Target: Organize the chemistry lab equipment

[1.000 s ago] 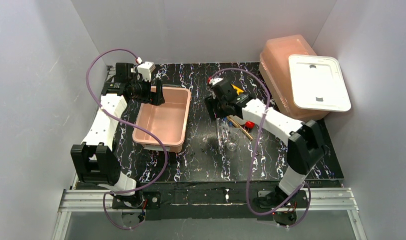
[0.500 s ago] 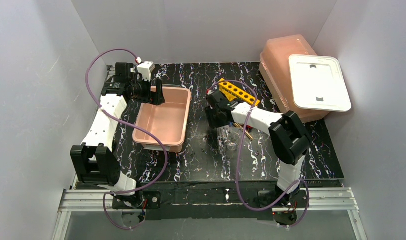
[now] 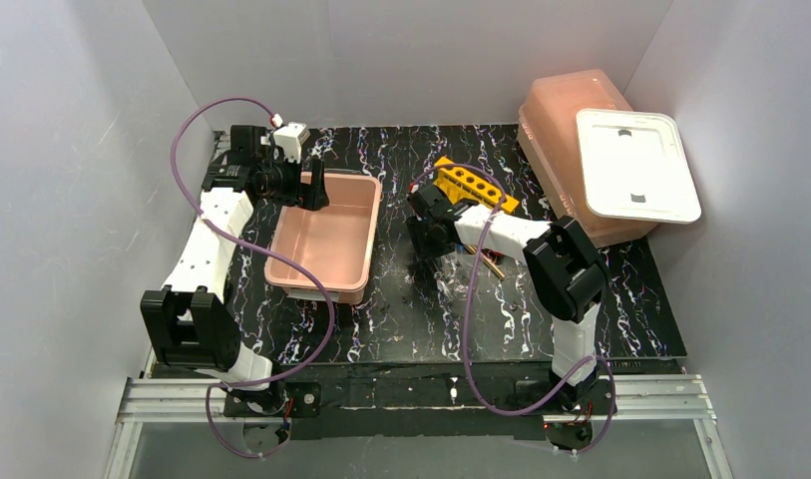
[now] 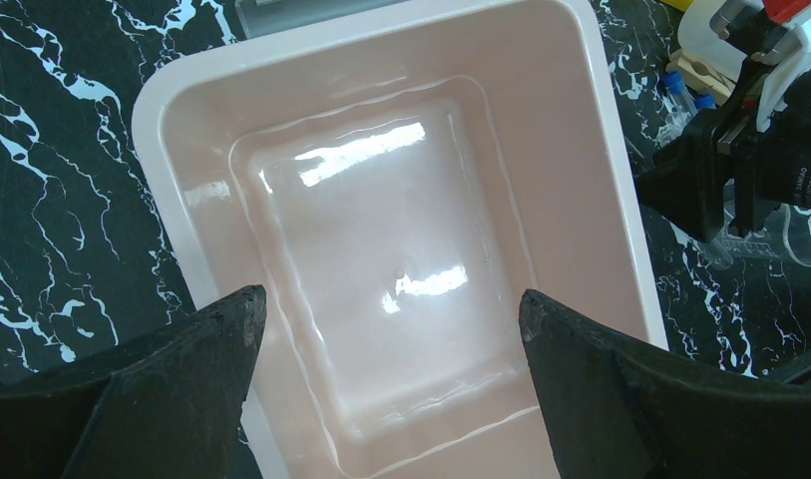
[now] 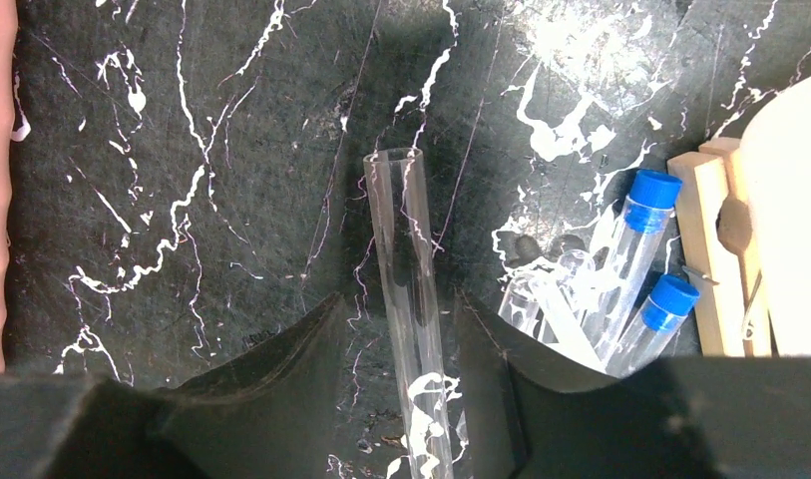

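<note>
Room: plain pale grey walls [image 3: 401,60] close in three sides of the workspace.
Counter: black counter [image 3: 401,319] veined with white, like marble.
Left of centre: an open pink tub [image 3: 346,178], nothing visible in it.
Far right corner: a second pink tub [image 3: 561,110], with a white rectangular lid [image 3: 635,165] lying on top.
Centre rear: the yellow six-hole tube rack [image 3: 471,185], set at a slant.
Left hand: the left hand [image 4: 386,304] hangs above the open tub with its fingers spread wide, holding and touching nothing.
Right hand: the right hand [image 5: 396,304] is low over the counter just in front of the rack, half open. A clear glass tube [image 5: 401,230] lies flat between its fingers (whether they are pressing on the glass, I cannot tell).
Beside the tube: two blue-capped tubes [image 5: 645,230] and some small clear glassware [image 5: 556,299] in a loose cluster, with a wooden clip [image 5: 715,249] just to their right.
Near the right arm: the wooden clip's thin handle lies on the counter.
</note>
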{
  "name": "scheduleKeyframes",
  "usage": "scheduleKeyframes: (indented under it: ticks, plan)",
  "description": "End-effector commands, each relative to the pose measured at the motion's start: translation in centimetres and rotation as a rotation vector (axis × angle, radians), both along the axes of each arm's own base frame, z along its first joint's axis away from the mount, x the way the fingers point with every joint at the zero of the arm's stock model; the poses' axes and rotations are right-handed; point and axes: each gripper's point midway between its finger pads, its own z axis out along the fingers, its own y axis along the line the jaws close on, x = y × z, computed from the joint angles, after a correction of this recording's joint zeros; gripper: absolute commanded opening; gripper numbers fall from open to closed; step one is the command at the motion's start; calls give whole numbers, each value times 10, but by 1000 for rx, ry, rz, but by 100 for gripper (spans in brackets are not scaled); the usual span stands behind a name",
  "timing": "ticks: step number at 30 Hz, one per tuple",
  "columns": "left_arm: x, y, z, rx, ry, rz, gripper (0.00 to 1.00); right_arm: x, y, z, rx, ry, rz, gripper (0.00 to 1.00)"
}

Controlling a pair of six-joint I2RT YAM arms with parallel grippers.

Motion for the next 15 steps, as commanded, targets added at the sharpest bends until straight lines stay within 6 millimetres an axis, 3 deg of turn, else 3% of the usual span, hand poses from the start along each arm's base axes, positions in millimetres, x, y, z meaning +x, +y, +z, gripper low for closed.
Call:
scheduleKeyframes:
  ticks: [1,11,15]
  plan:
    - [-5,1,24,-2,-58,-3,98,8,14,13,42,-32,22,51]
    - [-6,0,32,-8,-70,-3,98,1,14,-2,33,11,39,40]
    - [-5,-2,40,-24,-80,2,98,1,17,-1,38,11,54,28]
